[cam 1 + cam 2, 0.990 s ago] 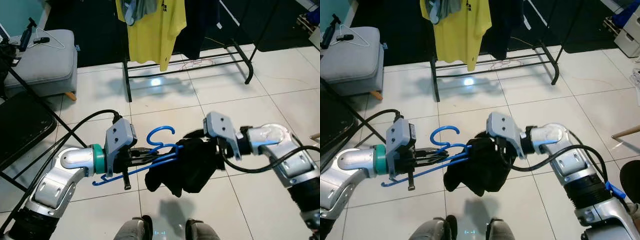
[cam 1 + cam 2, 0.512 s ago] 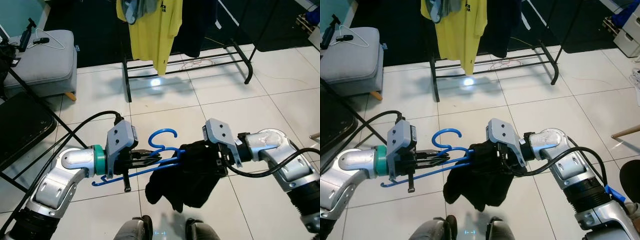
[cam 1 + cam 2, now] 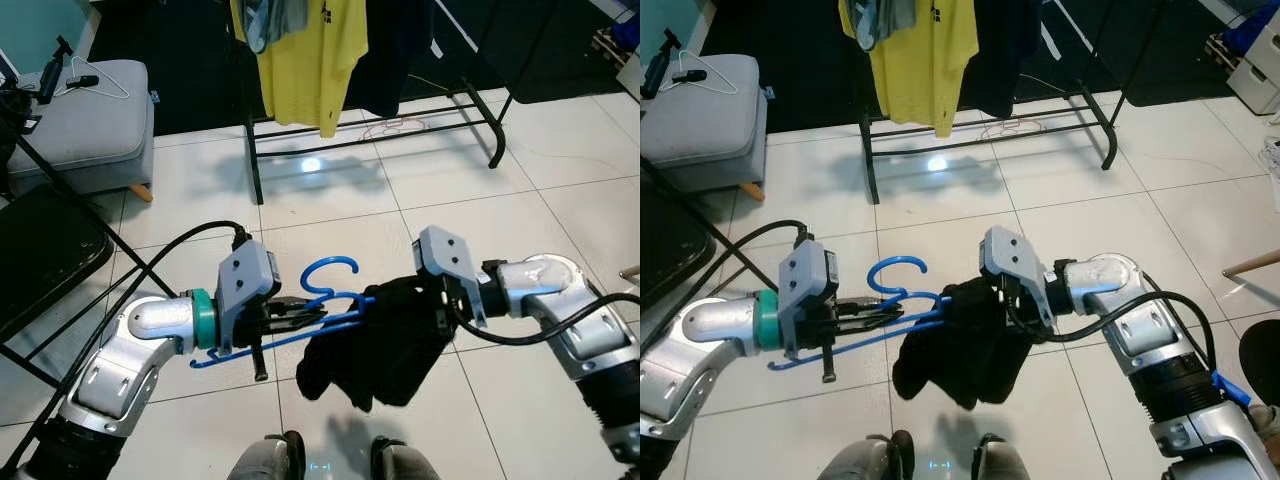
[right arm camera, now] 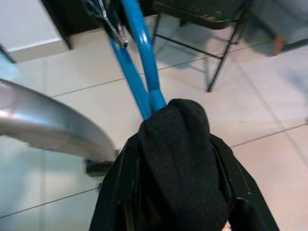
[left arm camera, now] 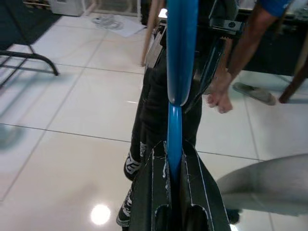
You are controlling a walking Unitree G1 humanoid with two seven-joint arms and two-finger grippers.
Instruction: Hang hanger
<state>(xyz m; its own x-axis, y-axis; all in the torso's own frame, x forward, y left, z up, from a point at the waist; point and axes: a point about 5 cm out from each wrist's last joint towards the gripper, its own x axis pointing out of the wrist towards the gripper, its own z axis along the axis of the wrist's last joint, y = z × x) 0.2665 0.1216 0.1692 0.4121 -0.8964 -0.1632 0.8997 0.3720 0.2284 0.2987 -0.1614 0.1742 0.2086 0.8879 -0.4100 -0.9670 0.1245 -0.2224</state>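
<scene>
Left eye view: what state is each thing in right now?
Blue plastic hanger: clamped in left gripper, hook up, off the rack.
Black garment: bunched on hanger's right end, pinched by right gripper.
Yellow T-shirt: hanging on black clothes rack.

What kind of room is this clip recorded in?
Probably a living or laundry corner of a home: white floor tiles, a black clothes rack holding a yellow T-shirt, and a grey cushioned stool.

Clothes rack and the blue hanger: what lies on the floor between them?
Bare white tile floor lies between the clothes rack and blue hanger, in the left eye view.
</scene>
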